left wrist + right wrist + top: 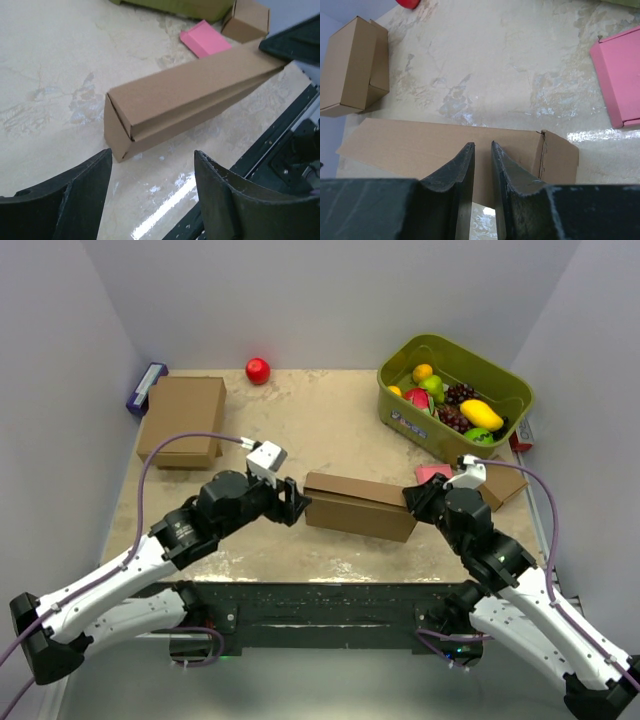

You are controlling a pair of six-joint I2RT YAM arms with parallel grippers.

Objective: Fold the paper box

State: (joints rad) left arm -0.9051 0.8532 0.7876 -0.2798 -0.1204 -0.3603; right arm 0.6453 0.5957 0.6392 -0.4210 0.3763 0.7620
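Paper box [360,505]; left end effector [298,502] spread, facing its end.

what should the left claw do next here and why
Probably ease the left claw forward and press down the lid of the paper box at its left end. The claw stands open just short of that end, the long front seam gapes in the left wrist view, and the right claw sits at the far end to steady it.

The box [360,505] is plain brown on a beige, marbled table [330,430]. The bin [430,435] is olive green, the ball [258,370] red, the card [205,40] pink.
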